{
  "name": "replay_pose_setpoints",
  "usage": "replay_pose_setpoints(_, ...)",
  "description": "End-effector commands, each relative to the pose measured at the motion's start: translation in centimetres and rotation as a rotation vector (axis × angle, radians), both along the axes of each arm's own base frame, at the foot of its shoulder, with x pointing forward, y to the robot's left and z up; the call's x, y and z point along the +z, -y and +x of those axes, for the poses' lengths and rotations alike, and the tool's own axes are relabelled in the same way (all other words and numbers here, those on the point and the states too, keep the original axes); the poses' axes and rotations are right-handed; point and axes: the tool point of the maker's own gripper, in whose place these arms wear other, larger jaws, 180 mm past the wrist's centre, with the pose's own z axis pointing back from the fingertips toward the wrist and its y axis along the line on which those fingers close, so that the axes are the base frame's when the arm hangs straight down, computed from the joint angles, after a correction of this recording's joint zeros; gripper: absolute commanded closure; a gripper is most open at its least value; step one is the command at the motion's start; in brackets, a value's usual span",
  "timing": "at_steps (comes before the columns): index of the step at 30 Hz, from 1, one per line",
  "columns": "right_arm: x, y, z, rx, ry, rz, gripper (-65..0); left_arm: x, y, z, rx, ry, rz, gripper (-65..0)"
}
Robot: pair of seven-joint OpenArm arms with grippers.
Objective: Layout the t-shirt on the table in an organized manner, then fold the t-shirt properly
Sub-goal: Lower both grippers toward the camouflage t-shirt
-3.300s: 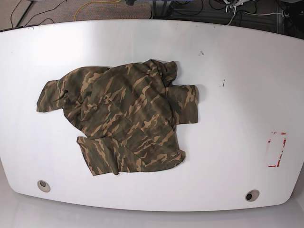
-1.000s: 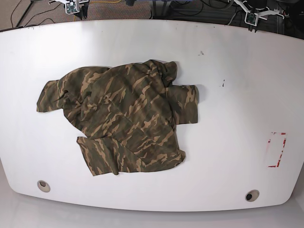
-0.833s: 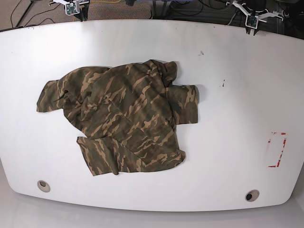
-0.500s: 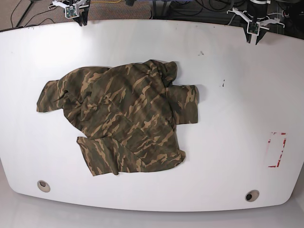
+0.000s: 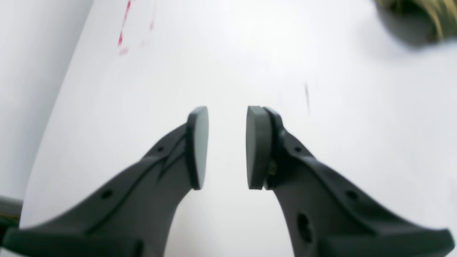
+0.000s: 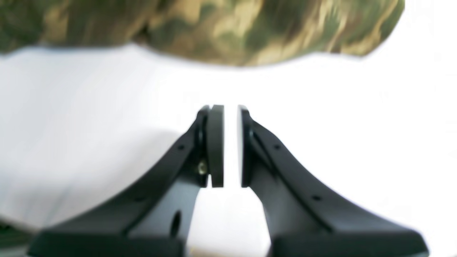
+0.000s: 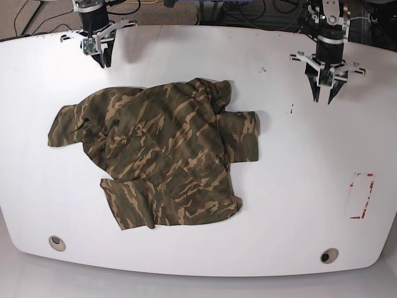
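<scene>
While it lies crumpled: t-shirt [image 7: 158, 158], soft camouflage cloth
table [image 7: 298, 180]: glossy white, rounded edge
left gripper [image 5: 223, 146]: jaws parted, empty
right gripper [image 6: 230, 146]: jaws nearly together, empty

Blurred t-shirt [image 6: 214, 28], top edge cropped

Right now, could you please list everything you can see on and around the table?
t-shirt: one, camouflage olive, brown and tan, crumpled left of the table's centre.
table: one, glossy white, fills the view.
grommet holes: two, grey, near front corners.
tape mark: one, red and white, right edge.
cables: several, dark and yellow, floor behind the table.
left gripper: one, black, open, far right, empty.
right gripper: one, black, nearly shut, far left, empty.
</scene>
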Motion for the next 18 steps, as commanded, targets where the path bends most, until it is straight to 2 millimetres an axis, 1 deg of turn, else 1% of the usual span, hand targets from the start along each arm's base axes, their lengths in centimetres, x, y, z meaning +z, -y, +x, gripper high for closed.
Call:
replay_pose_setpoints(1,1.4,-0.1,1.1,0.009,0.040,-0.006,-5.7,2.0,0.4,1.9,-0.018,0.078,0.002,-14.8)
replay_pose_setpoints(3,1.1,0.0,0.9,0.015,0.025,-0.006,-4.9,1.5,0.6,1.8,-0.011,0.046,0.009,-13.4)
replay_pose_setpoints(11,2.0,-0.3,2.3,0.026,0.026,-0.013,-4.8,2.2,1.4,4.1,-0.008,0.034,-0.002,-10.4)
replay_pose_setpoints(13,3.2,-0.6,3.4,0.035,0.065,-0.007,-4.2,2.1,2.0,4.7,-0.012,0.015,-0.014,-10.1)
replay_pose_setpoints(18,4.1,-0.9,4.4,0.040,0.088,-0.004,-3.6,2.2,2.2,6.0,-0.005,0.002,-0.016,-9.1)
